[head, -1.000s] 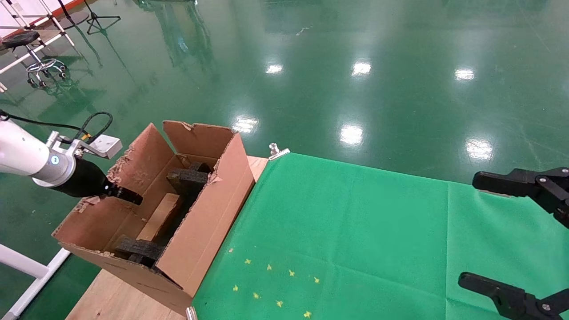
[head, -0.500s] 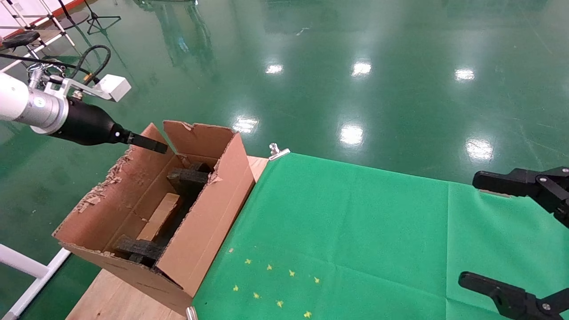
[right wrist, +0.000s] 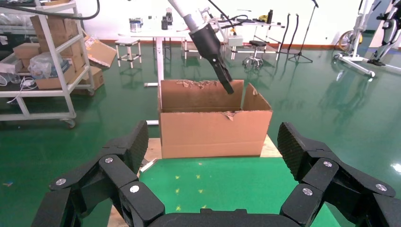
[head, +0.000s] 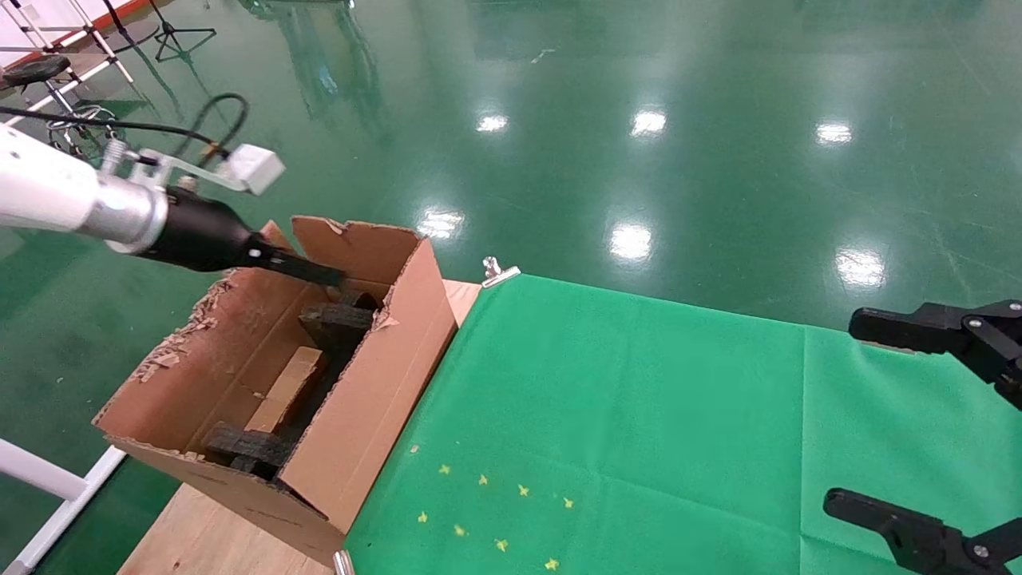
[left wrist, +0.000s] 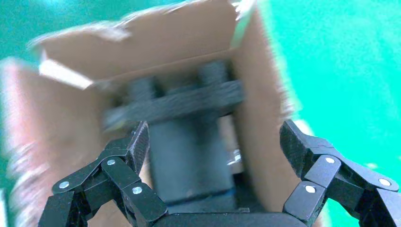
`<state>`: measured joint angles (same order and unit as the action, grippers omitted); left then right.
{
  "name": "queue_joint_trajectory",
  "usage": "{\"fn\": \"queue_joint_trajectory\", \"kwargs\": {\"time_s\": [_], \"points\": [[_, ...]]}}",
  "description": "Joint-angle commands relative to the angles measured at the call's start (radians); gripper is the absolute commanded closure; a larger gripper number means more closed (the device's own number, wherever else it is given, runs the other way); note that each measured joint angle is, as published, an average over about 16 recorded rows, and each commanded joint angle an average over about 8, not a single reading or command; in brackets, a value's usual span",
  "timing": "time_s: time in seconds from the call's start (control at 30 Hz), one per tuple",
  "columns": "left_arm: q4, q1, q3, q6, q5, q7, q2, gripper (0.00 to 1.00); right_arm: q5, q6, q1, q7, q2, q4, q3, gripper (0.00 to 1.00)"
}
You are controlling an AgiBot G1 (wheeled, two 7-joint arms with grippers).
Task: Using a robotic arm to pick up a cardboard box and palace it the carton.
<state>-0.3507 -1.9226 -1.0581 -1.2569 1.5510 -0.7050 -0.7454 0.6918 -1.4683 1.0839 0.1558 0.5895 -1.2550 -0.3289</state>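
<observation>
The carton (head: 375,399) stands open on the table's left end, with black foam blocks (head: 335,319) inside. The small cardboard box (head: 283,387) lies on the carton floor between the foam blocks. The white robotic arm's left gripper (head: 319,275) hovers over the carton's far end, open and empty; the left wrist view (left wrist: 215,137) looks down into the carton (left wrist: 255,142). It also shows in the right wrist view (right wrist: 226,85) above the carton (right wrist: 213,132). My right gripper (head: 846,411) is open and empty at the table's right edge (right wrist: 215,142).
A green cloth (head: 623,415) covers the table right of the carton, with small yellow marks (head: 495,511) near the front. A metal clip (head: 499,271) holds the cloth's far corner. Bare wood (head: 200,535) shows under the carton. A stool (head: 56,96) stands on the floor far left.
The left gripper rose out of the carton, empty, and moved right over the carton's far end. The cardboard box stayed inside. The right arm has not moved.
</observation>
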Motion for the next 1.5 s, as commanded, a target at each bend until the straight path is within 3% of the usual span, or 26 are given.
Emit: {"fn": "queue_joint_trajectory", "kwargs": {"time_s": [0.03,1.5], "points": [[-0.035,0.032,0.029,-0.009,-0.031,0.019,0.005,0.00,0.000,0.000,0.000,0.000,0.000,0.000,0.000,0.00],[-0.820,0.745,0.684,-0.210,-0.721,0.454,0.118,0.00,0.000,0.000,0.000,0.000,0.000,0.000,0.000,0.00]]}}
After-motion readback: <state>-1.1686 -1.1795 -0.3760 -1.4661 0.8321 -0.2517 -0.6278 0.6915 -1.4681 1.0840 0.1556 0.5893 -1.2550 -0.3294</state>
